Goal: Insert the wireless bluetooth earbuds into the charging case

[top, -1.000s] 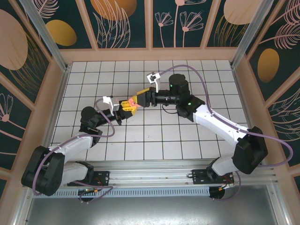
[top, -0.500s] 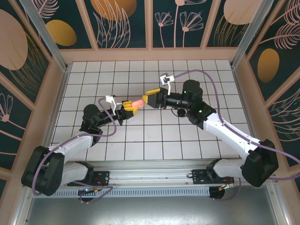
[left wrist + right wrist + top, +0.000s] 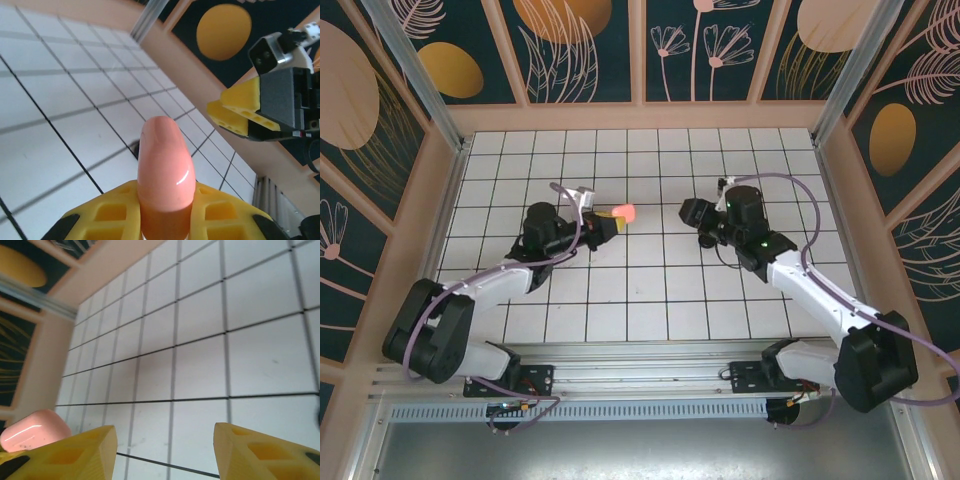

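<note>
I find the left gripper [image 3: 608, 222] clenched on the pink charging case [image 3: 623, 212], left of the table's centre. Its yellow fingers [image 3: 107, 210] clamp the lower part of the case from both sides. The rounded upper end projects beyond the fingertips, out over the white tiles. The case is closed, so I cannot see inside it. In the left wrist view its tip stands clear of the tiled table [image 3: 650, 290], with a small dark object on the tiles behind it.

The right gripper [image 3: 165, 432] is released: its two yellow fingers stand well apart, with bare tile showing between them and nothing in the gap. It sits right of centre, facing the case. In the right wrist view the case appears at the lower left, past one finger and outside the gap. Overhead, a span of bare tile separates the two grippers; they do not touch.

Clearance: the tile rows between the grippers and the far wooden rim [image 3: 640, 118] are open. So are the rows between the two forearms, down to the near rail [image 3: 650, 375]. The left arm [image 3: 490, 285] lies diagonally near the left rim [image 3: 430, 215]. The right arm [image 3: 810, 290] runs toward the right rim [image 3: 852, 220], with free tiles on both sides of it.
</note>
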Controlling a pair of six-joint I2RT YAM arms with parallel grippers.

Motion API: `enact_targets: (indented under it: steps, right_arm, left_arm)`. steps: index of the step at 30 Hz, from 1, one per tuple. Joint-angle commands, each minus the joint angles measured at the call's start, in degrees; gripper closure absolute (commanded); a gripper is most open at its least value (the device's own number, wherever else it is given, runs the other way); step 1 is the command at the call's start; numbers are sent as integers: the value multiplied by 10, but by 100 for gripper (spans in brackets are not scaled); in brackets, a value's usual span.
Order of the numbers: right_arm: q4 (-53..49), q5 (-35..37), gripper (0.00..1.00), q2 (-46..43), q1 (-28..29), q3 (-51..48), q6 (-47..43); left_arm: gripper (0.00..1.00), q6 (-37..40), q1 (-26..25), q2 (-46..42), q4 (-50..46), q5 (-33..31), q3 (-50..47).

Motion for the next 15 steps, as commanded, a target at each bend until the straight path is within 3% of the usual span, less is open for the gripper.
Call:
enact_targets:
  steps: [1,9,15]
  right_arm:
    - [-1,32,46,-31,-17,-27,23]
    - [-14,35,46,-63,-42,-71,13]
    - [-16,29,46,-87,-48,-91,17]
  left_arm:
    - [84,-80,-41,30,-69,-48,43]
    - [82,-170,-122,188,-114,-68,152]
    - [81,-189,-150,288,-170,-59,259]
